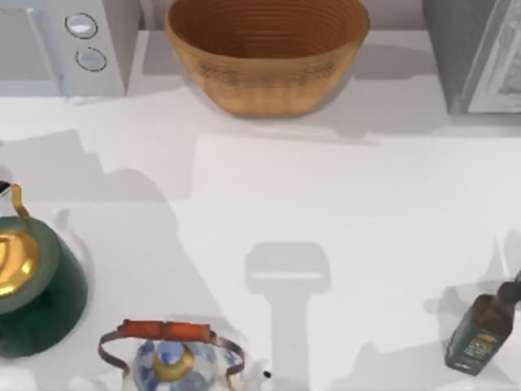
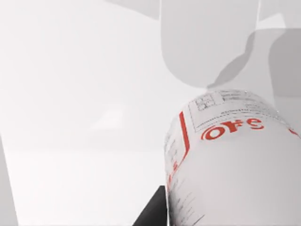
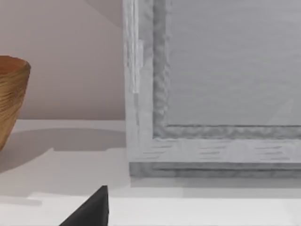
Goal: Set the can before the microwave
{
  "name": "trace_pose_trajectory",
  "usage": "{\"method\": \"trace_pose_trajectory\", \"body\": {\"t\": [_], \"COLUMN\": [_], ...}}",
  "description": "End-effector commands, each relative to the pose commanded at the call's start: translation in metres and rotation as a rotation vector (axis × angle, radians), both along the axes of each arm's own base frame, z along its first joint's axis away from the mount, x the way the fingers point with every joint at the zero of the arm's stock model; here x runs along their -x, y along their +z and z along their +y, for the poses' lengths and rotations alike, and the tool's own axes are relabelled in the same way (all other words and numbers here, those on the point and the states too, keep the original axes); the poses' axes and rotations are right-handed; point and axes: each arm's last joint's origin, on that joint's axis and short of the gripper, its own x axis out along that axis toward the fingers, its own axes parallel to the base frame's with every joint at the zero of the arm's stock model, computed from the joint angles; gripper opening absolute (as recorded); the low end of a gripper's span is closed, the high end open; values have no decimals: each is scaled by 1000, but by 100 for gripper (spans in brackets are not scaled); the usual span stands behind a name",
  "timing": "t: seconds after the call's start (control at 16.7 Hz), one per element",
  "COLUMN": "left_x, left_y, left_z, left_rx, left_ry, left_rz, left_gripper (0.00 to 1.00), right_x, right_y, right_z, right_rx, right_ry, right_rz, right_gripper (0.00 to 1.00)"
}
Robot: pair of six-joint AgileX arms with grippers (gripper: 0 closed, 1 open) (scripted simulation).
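The can (image 2: 235, 165), white with red lettering, looms close in the left wrist view, tilted above the white tabletop. One dark finger (image 2: 153, 213) of my left gripper presses against its side, so the gripper is shut on the can. The microwave (image 1: 73, 45), pale grey-white with two round silver dials, stands at the table's back left. A dark edge of my right gripper (image 3: 91, 209) sits low in the right wrist view, facing the darker grey appliance (image 3: 211, 94).
A woven basket (image 1: 267, 53) stands at the back centre and a darker grey appliance (image 1: 472, 53) at the back right. A green kettle (image 1: 32, 285) and a blue-white kettle (image 1: 171, 358) occupy the front left. A dark brown bottle (image 1: 482, 334) lies at the front right.
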Motion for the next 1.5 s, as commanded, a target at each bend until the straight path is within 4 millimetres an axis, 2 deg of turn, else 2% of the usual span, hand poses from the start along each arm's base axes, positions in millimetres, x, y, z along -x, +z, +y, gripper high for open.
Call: {"method": "trace_pose_trajectory", "body": {"t": [0.66, 1.44, 1.5], "left_x": [0, 0, 0], "left_y": [-8, -8, -8], "left_z": [0, 0, 0], "left_rx": [0, 0, 0], "left_ry": [0, 0, 0], "left_rz": [0, 0, 0], "left_gripper": [0, 98, 100], "right_x": [0, 0, 0], "right_y": [0, 0, 0], "right_z": [0, 0, 0], "right_rx": [0, 0, 0], "right_ry": [0, 0, 0], "right_rz": [0, 0, 0], "right_gripper": [100, 100, 100]}}
